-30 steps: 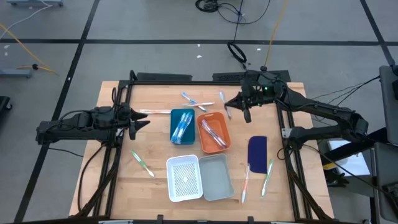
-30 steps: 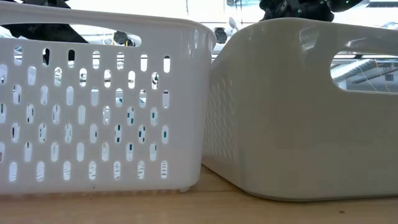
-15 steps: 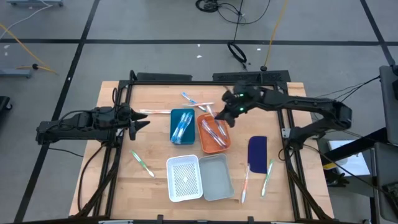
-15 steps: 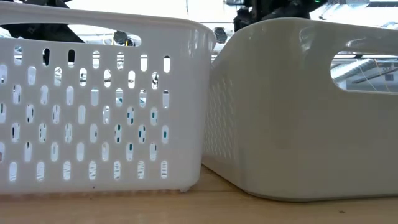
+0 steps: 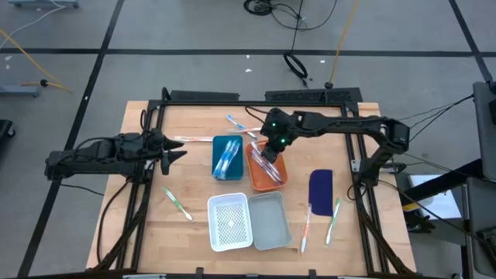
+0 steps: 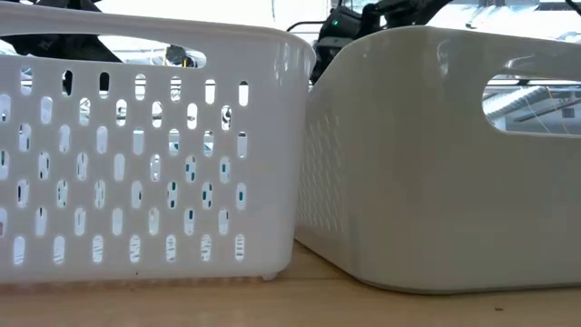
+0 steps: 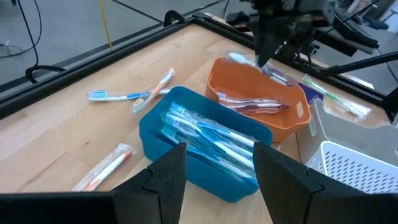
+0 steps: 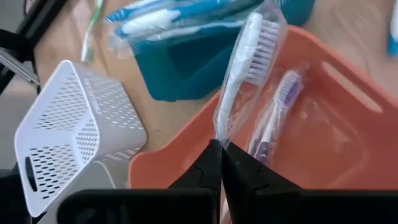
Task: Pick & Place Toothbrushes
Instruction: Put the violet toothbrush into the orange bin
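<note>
My right gripper (image 5: 270, 149) hangs over the far part of the orange tray (image 5: 280, 183), shut on a whitish toothbrush in a clear wrapper (image 8: 244, 59). A purple wrapped toothbrush (image 8: 273, 115) lies in that tray. The blue tray (image 5: 217, 147) beside it holds several blue wrapped toothbrushes (image 7: 208, 134). Loose toothbrushes lie flat on the table: two at the far middle (image 5: 242, 125), an orange one (image 5: 190, 139), a green one (image 5: 177, 203), and two at the near right (image 5: 319, 225). My left gripper (image 5: 175, 153) stays open at the table's left, touching nothing. My right gripper pinches the wrapped toothbrush by its neck, near the bristle head, between the two fingers, wrapper and all. The fingers slant down from the table's far right. The brush runs on past the fingertips, bristle head (image 8: 260, 43) farthest out, lifted above the orange tray.
A white perforated basket (image 5: 230, 222) and a grey tray (image 5: 270, 220) stand at the near middle and fill the low view. A dark blue flat piece (image 5: 321, 188) lies right of the orange tray. A black frame (image 5: 232, 99) borders the table.
My right gripper has swung from the table's far right toward the left and near side and come down over the orange tray, rolling its wrist as it went. It stayed shut on the wrapped toothbrush, which travelled with it.
</note>
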Action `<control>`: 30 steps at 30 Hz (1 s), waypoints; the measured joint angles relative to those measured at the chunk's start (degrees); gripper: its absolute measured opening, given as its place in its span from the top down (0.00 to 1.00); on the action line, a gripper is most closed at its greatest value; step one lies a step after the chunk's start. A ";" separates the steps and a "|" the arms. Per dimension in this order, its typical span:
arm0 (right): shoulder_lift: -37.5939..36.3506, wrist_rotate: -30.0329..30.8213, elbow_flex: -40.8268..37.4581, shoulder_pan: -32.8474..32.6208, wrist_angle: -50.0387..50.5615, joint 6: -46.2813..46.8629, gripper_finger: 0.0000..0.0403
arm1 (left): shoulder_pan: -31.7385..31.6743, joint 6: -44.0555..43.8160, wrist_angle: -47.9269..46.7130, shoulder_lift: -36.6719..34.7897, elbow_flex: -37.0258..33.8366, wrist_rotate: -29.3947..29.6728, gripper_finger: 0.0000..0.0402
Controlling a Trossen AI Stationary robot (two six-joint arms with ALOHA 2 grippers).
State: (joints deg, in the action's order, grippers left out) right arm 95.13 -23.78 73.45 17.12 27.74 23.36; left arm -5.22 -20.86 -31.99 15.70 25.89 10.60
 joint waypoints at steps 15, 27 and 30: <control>7.09 -0.33 0.02 -0.34 0.15 -0.78 1.00 | 0.01 0.16 0.03 -0.01 0.00 0.00 0.54; 7.13 -0.28 0.02 -0.37 0.46 -0.60 0.96 | 0.01 0.21 0.07 -0.02 0.00 0.00 0.54; 7.13 -0.30 0.02 -0.37 0.57 -0.49 0.90 | 0.01 0.21 0.07 0.00 0.00 -0.01 0.54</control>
State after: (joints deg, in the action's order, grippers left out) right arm 102.26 -24.08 73.47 16.75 28.32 22.87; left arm -5.21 -20.64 -31.92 15.70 25.89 10.59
